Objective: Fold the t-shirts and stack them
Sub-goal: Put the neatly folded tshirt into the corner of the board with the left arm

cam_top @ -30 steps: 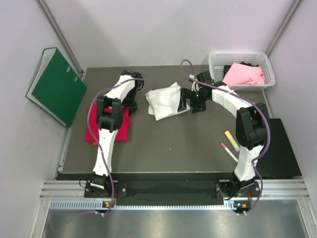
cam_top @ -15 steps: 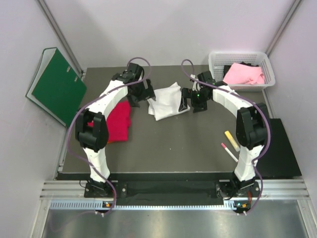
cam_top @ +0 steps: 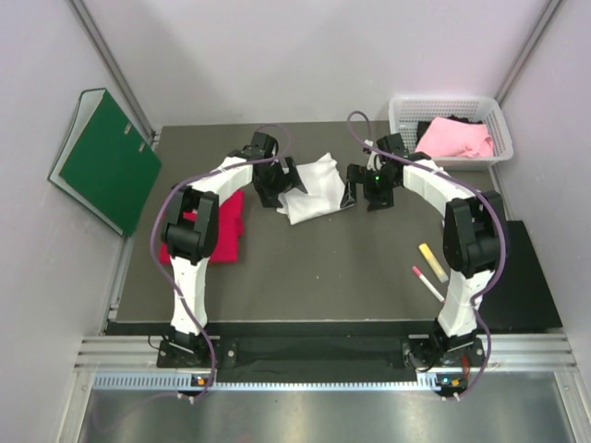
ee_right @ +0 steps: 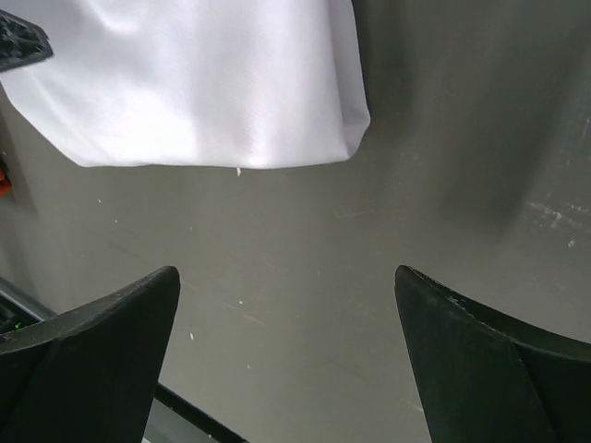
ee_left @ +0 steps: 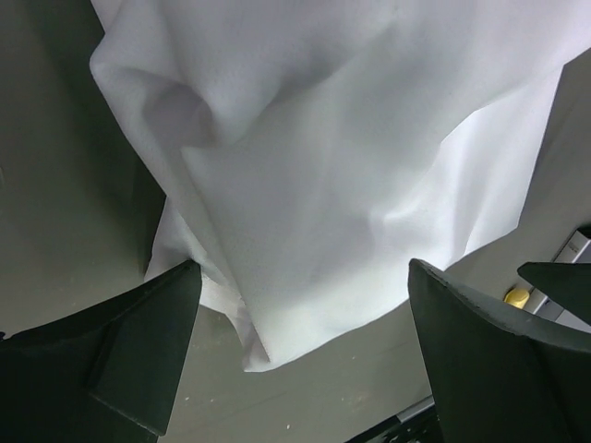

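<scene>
Two grippers: both spread as wide as they go, neither pinching anything.
Left jaws: the left gripper [ee_left: 305, 286] straddles the lower corner of the white t-shirt [ee_left: 323, 166]. Cloth fills the gap between its fingers [ee_left: 148, 341], but no pad presses it. I cannot tell whether a tip brushes the fabric.
Right jaws: the right gripper [ee_right: 286, 295] hangs released over the bare table [ee_right: 388, 212]. The shirt's folded edge lies in the upper left of the right wrist view, apart from both fingers.
White t-shirt place: upper centre of the top view [cam_top: 312, 187], a rumpled, partly folded bundle between the left gripper [cam_top: 272, 187] at its left edge and the right gripper [cam_top: 360, 189] just beside its right edge.
Handling: probably light, limp and liable to slide on the mat, and the layers may part if only the top one is caught. The outer corners or a folded edge look the best hold, taking all layers together.
Red t-shirt [cam_top: 226, 221]: flat at centre left, partly under the left arm.
Pink t-shirt [cam_top: 452, 138]: in the white basket [cam_top: 399, 129], upper right.
</scene>
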`<action>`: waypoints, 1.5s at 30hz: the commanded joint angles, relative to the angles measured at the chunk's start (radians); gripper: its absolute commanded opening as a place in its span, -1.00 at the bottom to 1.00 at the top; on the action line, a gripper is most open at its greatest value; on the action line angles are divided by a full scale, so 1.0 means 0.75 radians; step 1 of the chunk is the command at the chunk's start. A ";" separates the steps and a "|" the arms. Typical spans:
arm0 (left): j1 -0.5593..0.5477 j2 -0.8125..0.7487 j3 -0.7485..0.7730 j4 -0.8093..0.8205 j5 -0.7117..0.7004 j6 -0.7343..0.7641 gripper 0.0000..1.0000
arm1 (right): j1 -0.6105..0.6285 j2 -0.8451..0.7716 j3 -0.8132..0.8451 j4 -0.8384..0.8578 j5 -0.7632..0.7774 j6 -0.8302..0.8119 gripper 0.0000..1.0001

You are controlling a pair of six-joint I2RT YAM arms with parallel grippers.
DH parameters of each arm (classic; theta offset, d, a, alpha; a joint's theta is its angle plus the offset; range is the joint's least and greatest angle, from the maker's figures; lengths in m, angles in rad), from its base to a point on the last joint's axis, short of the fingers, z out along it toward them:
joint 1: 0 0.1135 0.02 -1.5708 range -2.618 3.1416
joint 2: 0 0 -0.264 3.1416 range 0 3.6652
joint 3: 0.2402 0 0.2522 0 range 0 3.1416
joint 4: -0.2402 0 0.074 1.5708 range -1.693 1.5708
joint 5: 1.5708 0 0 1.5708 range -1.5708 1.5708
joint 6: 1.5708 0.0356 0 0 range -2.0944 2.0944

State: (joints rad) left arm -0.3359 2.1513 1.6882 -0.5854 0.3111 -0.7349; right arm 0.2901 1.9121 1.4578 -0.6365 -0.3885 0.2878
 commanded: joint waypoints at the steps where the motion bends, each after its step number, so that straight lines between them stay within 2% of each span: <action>1: 0.004 -0.015 0.001 0.075 0.017 -0.008 0.94 | -0.019 -0.065 -0.005 0.024 -0.010 -0.024 0.99; 12: 0.012 -0.052 -0.005 -0.058 -0.173 0.080 0.97 | -0.025 -0.030 -0.001 0.026 -0.026 -0.016 0.99; 21: 0.004 0.130 0.025 -0.001 -0.059 0.059 0.89 | -0.027 -0.011 0.026 0.016 -0.032 -0.014 0.99; 24: -0.022 0.210 0.074 -0.001 -0.024 0.062 0.72 | -0.029 -0.011 0.024 0.014 -0.032 -0.014 0.99; 25: -0.029 0.230 0.089 -0.003 -0.010 0.060 0.60 | -0.031 -0.013 0.026 0.012 -0.030 -0.014 0.99; 26: -0.037 0.267 0.097 -0.001 0.006 0.062 0.22 | -0.031 -0.015 0.028 0.014 -0.030 -0.012 0.99; 28: -0.059 0.300 0.126 -0.009 0.027 0.068 -0.20 | -0.035 -0.019 0.028 0.012 -0.028 -0.012 0.99; 29: -0.061 0.328 0.134 -0.029 0.027 0.078 -0.61 | -0.037 -0.019 0.032 0.012 -0.030 -0.009 0.99; 30: -0.063 0.336 0.140 -0.070 0.023 0.080 -0.91 | -0.041 -0.028 0.034 0.012 -0.028 -0.011 0.99; 31: -0.063 0.339 0.136 -0.093 0.001 0.082 -1.00 | -0.043 -0.030 0.036 0.010 -0.026 -0.009 0.99; 33: -0.059 0.304 0.112 -0.119 -0.024 0.106 -1.00 | -0.055 -0.044 0.044 0.010 -0.026 -0.007 0.99; 37: -0.043 0.192 0.138 -0.335 -0.173 0.180 -1.00 | -0.076 -0.062 0.048 0.008 -0.024 -0.012 0.99; 45: 0.018 -0.003 0.361 -0.747 -0.337 0.389 -1.00 | -0.098 -0.058 0.020 0.026 -0.030 -0.012 0.99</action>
State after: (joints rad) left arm -0.3523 2.2536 1.8679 -0.8768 0.1753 -0.5564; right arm 0.2256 1.9121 1.4540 -0.6361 -0.3981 0.2882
